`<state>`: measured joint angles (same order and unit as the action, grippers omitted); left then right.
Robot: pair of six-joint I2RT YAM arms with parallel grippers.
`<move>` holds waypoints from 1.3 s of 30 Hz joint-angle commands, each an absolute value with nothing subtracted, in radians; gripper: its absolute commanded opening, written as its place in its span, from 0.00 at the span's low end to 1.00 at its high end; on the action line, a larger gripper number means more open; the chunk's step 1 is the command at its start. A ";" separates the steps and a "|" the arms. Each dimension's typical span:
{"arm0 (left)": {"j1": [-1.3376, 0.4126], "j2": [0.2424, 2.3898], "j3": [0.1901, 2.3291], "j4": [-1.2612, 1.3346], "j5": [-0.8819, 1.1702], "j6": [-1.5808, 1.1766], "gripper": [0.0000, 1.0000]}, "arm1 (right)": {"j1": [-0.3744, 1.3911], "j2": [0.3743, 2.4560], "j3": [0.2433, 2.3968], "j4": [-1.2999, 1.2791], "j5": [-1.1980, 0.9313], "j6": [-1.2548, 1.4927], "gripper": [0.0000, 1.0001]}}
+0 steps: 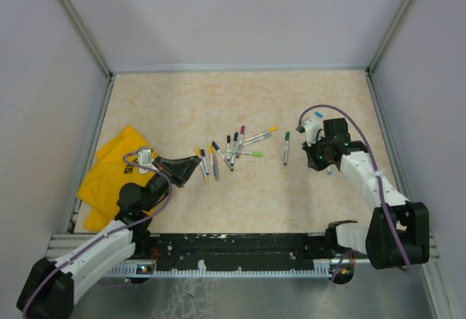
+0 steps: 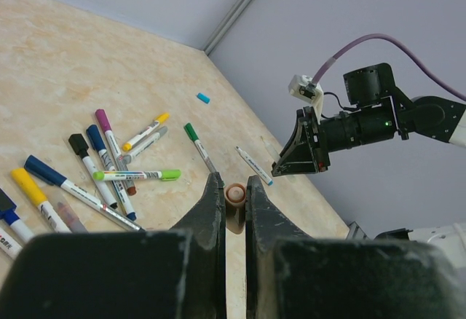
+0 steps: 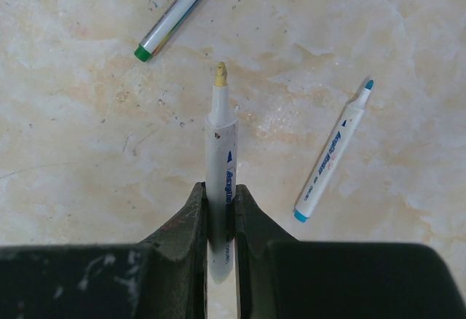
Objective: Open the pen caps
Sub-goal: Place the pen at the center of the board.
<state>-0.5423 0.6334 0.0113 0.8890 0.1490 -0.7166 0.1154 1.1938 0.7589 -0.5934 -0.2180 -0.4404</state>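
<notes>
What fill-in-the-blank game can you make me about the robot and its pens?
1. The right gripper is shut on an uncapped ____.
2. The left gripper pinches a small tan ____.
3. The crumpled cloth is coloured ____.
Missing words: pen; cap; yellow.

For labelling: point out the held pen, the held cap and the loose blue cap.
held pen (image 3: 220, 151), right wrist view, barrel.
held cap (image 2: 235, 192), left wrist view, open end.
loose blue cap (image 2: 203, 97), left wrist view, middle.
</notes>
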 commanded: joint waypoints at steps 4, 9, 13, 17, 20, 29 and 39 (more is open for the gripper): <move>-0.537 0.644 -0.024 0.934 0.171 -0.729 0.00 | 0.096 1.244 0.753 -0.534 -0.180 -0.373 0.00; -0.537 0.640 -0.024 0.934 0.173 -0.727 0.00 | 0.091 1.315 0.763 -0.532 -0.160 -0.340 0.00; -0.537 0.635 -0.029 0.931 0.170 -0.726 0.00 | 0.062 1.373 0.776 -0.530 -0.095 -0.304 0.00; -0.538 0.635 -0.026 0.930 0.170 -0.725 0.00 | 0.028 1.419 0.787 -0.534 -0.090 -0.285 0.00; -0.537 0.634 -0.026 0.930 0.172 -0.726 0.00 | 0.025 1.448 0.793 -0.524 -0.063 -0.275 0.00; -0.537 0.639 -0.023 0.930 0.170 -0.727 0.00 | 0.023 1.504 0.814 -0.507 -0.003 -0.256 0.04; -0.538 0.653 -0.021 0.940 0.172 -0.734 0.00 | 0.023 1.509 0.825 -0.529 -0.012 -0.268 0.25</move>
<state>-0.5423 0.6514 0.0113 0.8978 0.1589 -0.7273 0.0277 1.5009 0.8082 -0.5373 -0.0433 -0.2600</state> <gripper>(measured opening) 0.074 0.235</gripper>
